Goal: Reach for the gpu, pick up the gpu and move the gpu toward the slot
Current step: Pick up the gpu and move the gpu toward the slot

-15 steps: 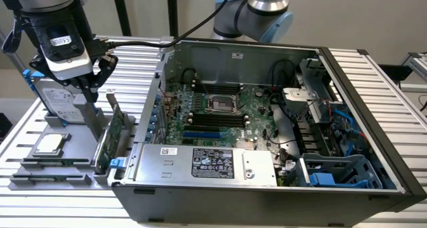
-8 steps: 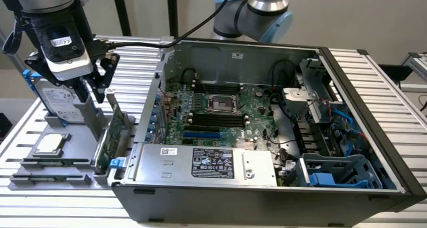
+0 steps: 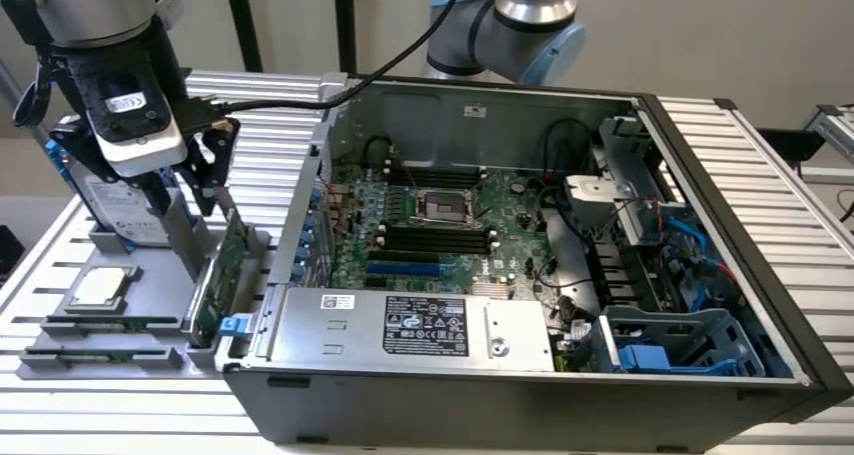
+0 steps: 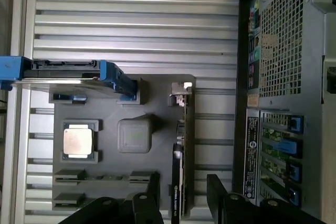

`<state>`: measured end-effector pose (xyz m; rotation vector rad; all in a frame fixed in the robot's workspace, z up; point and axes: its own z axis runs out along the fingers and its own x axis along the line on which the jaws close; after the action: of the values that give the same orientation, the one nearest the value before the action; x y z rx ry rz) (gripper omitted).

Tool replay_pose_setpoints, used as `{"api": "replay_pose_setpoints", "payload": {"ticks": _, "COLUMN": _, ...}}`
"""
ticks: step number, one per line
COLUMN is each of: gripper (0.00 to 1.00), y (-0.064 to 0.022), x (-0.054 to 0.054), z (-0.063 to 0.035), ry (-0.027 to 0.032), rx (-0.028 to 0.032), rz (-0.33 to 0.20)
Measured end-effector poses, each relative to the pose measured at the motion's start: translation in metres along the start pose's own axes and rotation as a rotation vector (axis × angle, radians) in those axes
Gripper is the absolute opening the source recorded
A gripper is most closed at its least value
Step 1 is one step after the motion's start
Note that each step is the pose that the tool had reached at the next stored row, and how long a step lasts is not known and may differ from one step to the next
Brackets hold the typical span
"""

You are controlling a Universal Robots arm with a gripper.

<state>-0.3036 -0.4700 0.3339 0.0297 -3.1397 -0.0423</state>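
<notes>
– Ribbed metal counter [image 3: 767, 165] is carrying the open computer case [image 3: 467, 415] and, on the exterior view's left, a grey fixture [image 3: 100, 363]. Where is the gpu sitting?

– The gpu [image 3: 214, 275] is standing on edge in the fixture groove nearest the case. Its green board is upright, with the metal bracket at one end. It is not lifted; its lower edge is resting in the fixture.

– Tool state?

– The tool [image 4: 184, 178] is hanging over the card with its jaws apart. In the wrist view the fingers [image 4: 153, 187] are lying one on each side of the card's line, with a gap showing on both sides. Nothing is being gripped.

– Contact?

– None that I am seeing. Height above the card's top edge is hard to judge, so the fingers may be level with it or just above.

– Progress?

– I am judging the reach as nearly complete, since the tool is lining up over the gpu. The grasp, the lift and the carry toward the slot are not yet done.

– Destination?

– The motherboard [image 3: 441, 225] is lying exposed inside the case. A blue slot [image 3: 400, 270] is showing unoccupied, and it is probably the target.

– Neighbours?

– The hard drive [image 3: 114, 210] and square chip [image 3: 100, 288] are sitting in the fixture, apart from the fingers.
</notes>
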Motion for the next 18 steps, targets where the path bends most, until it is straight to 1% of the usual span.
{"api": "replay_pose_setpoints", "payload": {"ticks": 4, "gripper": 0.48, "y": -0.0002, "x": 0.002, "z": 0.0072, "ry": -0.0020, "rx": 0.0005, "rz": 0.000}}
{"api": "replay_pose_setpoints", "payload": {"ticks": 14, "gripper": 0.48, "y": -0.0041, "x": 0.002, "z": 0.0253, "ry": -0.0041, "rx": 0.0010, "rz": 0.000}}
{"api": "replay_pose_setpoints", "payload": {"ticks": 16, "gripper": 0.48, "y": -0.0051, "x": 0.003, "z": 0.0288, "ry": -0.0062, "rx": 0.0013, "rz": 0.000}}
{"api": "replay_pose_setpoints", "payload": {"ticks": 18, "gripper": 0.48, "y": -0.0062, "x": 0.003, "z": 0.0320, "ry": -0.0094, "rx": 0.0019, "rz": 0.000}}
